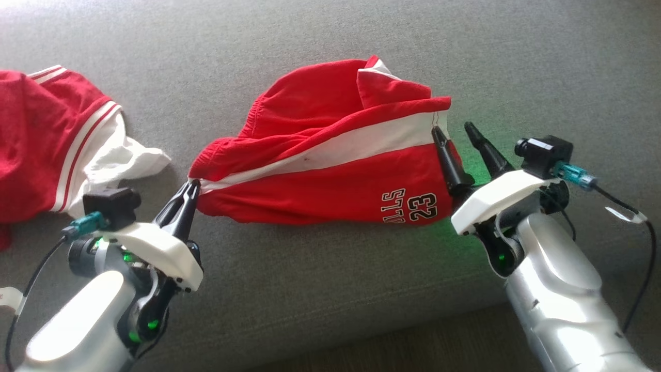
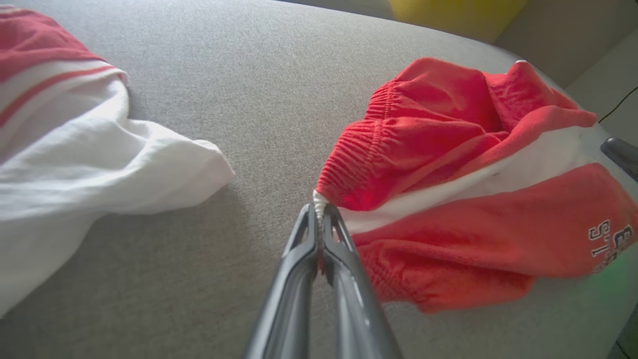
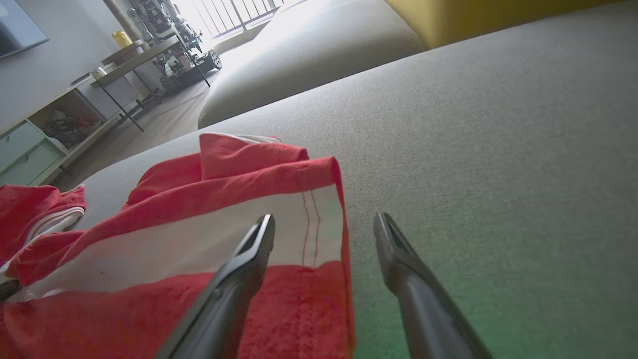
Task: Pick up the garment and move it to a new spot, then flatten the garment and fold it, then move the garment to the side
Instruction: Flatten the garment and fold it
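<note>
**Left jaws pinch the red shorts [image 1: 330, 170]; right jaws stand wide at the hem**

The left jaws are closed tight on a small white tuft of cloth at the shorts' 9 o'clock corner, where the white stripe meets the ribbed waistband. The right jaws are spread wide at the 3 o'clock end and straddle the stitched hem. One finger lies over the stripe, the other over the bare grey cushion [image 1: 320, 289]. Whether the inner finger presses the cloth or hovers just above it cannot be told.

The shorts lie crumpled across the middle of the cushion in the head view. A fold along their 12 o'clock side hides the far leg. The lower edge curls under and cuts off the printed letters beside the "23" (they read sideways from the head). A green glow by the right arm blurs the hem's lower corner.

At 9 o'clock a second red-and-white garment [image 1: 46, 144] lies near the left jaws, apart from the shorts, and is cut off by the head view's left edge. The cushion's front edge runs along 6 o'clock, close below both arms, with wood floor [image 1: 413, 351] beyond it at 5 o'clock. Bare cushion opens from 12 round to 3 o'clock. In the right wrist view a yellow cushion [image 3: 473, 20] bounds it far off.
</note>
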Available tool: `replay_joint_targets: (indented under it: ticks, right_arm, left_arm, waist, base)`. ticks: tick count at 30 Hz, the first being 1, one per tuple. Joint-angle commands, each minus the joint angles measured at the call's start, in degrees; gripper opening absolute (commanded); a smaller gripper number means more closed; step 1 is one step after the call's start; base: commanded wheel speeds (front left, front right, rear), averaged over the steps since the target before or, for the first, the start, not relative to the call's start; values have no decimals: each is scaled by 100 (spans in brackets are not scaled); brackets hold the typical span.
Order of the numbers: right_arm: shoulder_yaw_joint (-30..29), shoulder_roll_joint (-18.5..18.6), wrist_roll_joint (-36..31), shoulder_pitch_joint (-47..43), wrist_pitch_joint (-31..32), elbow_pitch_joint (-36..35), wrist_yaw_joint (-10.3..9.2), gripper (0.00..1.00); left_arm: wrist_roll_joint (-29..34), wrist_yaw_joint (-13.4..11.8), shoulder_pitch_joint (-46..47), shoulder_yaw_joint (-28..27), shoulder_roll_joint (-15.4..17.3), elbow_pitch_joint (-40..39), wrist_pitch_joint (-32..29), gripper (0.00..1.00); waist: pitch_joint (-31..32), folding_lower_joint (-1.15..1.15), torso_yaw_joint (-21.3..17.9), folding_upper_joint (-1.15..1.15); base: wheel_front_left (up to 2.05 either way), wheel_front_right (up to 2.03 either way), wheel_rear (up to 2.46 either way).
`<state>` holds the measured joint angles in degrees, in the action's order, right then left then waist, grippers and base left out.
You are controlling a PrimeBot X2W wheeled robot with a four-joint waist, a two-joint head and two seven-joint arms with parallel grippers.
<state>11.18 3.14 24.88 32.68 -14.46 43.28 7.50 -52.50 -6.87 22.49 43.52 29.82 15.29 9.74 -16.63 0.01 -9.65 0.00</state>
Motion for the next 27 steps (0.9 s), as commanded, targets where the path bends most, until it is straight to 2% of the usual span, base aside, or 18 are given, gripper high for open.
replay_joint_targets:
  ticks: [1, 14, 16, 21, 22, 23, 25, 27]
  right_arm:
    - [135, -26, 63, 226, -54, -70, -1, 100]
    - [600, -26, 436, 417, -54, 381, -1, 100]
    - [628, -26, 451, 422, -54, 407, -1, 96]
    - [701, -26, 518, 464, -54, 526, -1, 76]
    - [714, -26, 531, 472, -54, 557, -1, 68]
    - [725, -26, 541, 482, -54, 582, -1, 54]
    - [735, -26, 549, 497, -54, 611, -1, 36]
    - [752, -26, 565, 501, -54, 625, -1, 2]
  left_arm:
    - [55, -24, 196, -261, 210, -80, 40, 0]
    - [76, 12, 256, -174, 121, -8, 47, 0]
    - [77, 18, 263, -167, 112, 0, 49, 0]
    - [89, 38, 300, -139, 69, 43, 66, 0]
    - [90, 42, 306, -133, 59, 52, 70, 0]
    - [92, 46, 310, -127, 51, 62, 75, 0]
    - [97, 52, 313, -114, 37, 77, 84, 0]
    - [98, 54, 313, -105, 26, 89, 93, 0]
  waist:
    - [-8, -1, 17, 0]
    - [31, -1, 97, 0]
    - [32, -1, 107, 0]
    - [28, -1, 157, 0]
    - [31, -1, 168, 0]
    - [35, -1, 177, 0]
    - [45, -1, 192, 0]
    - [59, -1, 201, 0]
  base:
    - [0, 0, 0]
    - [0, 0, 0]
    - [0, 0, 0]
    - [0, 0, 0]
    - [0, 0, 0]
    - [0, 0, 0]
    - [0, 0, 0]
    - [0, 0, 0]
